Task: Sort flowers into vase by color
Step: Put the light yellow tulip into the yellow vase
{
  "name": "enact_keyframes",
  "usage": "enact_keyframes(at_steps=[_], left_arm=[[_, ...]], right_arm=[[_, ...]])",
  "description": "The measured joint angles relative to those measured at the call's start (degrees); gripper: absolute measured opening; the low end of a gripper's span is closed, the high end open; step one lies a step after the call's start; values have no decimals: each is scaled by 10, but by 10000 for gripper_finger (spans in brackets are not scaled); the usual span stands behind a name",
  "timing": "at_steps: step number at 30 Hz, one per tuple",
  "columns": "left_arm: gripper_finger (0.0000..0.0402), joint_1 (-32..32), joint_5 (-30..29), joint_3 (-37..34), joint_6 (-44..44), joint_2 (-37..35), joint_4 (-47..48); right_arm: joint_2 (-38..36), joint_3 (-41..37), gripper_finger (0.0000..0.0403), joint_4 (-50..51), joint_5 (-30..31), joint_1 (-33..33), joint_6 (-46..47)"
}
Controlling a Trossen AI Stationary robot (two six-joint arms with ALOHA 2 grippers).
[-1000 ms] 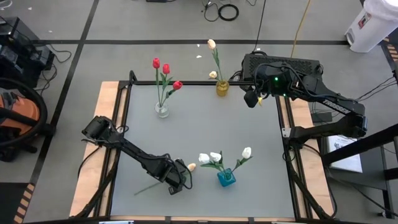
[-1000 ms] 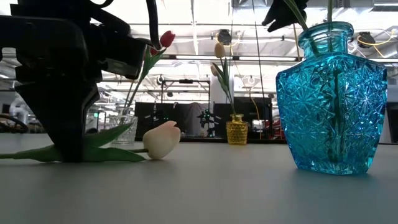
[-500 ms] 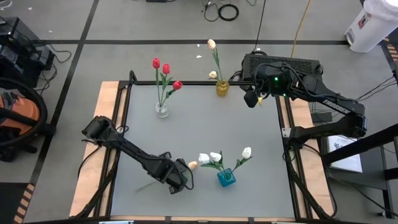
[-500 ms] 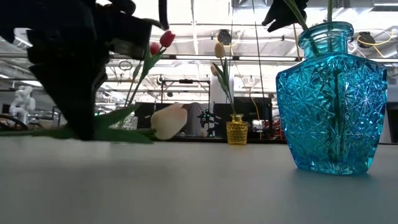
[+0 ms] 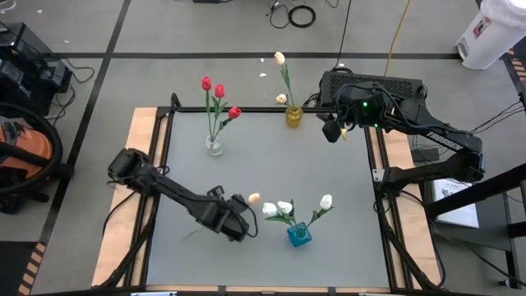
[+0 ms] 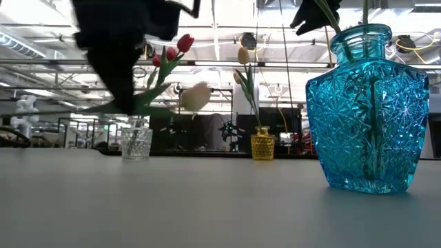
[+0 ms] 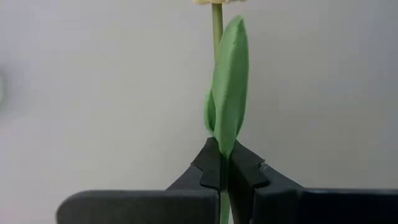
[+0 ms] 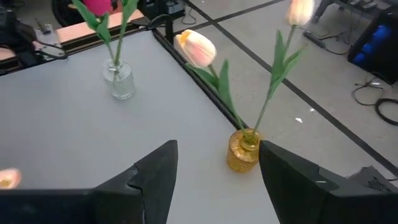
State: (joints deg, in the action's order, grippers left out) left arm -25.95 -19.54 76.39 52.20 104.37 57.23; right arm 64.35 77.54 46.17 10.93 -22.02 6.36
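Clamped on a cream tulip's [image 5: 254, 198] stem: left gripper [image 5: 234, 228], off the table [image 5: 271, 173], left of the blue vase [image 5: 298, 235]. Spread apart: right gripper [image 5: 331, 131], hanging beside the yellow vase [image 5: 293, 116]. Red tulips [image 5: 219, 92] standing in the clear vase [image 5: 214, 146].

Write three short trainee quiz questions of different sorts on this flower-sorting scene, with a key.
1. True or false: the left gripper is shut on the stem of a cream tulip.
2. Which vase holds the red tulips? A) blue vase B) clear vase C) yellow vase
3. Fill in: the right gripper hovers open near the ___ vase.

Key: 1 true; 2 B; 3 yellow.
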Motion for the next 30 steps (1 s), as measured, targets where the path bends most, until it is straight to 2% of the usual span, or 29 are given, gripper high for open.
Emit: enact_keyframes(at_steps=[12,17,24,30], left_arm=[[9,67,-113,1,-6,-134,38],[8,92,-143,1,-57,-202,7],[8,131,-170,2,-207,-281,-138],[8,172,-172,2,-360,-314,-301]], right_arm=[[-1,0,217,10,-8,0,0],[-1,0,217,27,-8,0,0],[-1,0,217,19,-11,0,5],[-2,0,217,-15,-62,1,28]])
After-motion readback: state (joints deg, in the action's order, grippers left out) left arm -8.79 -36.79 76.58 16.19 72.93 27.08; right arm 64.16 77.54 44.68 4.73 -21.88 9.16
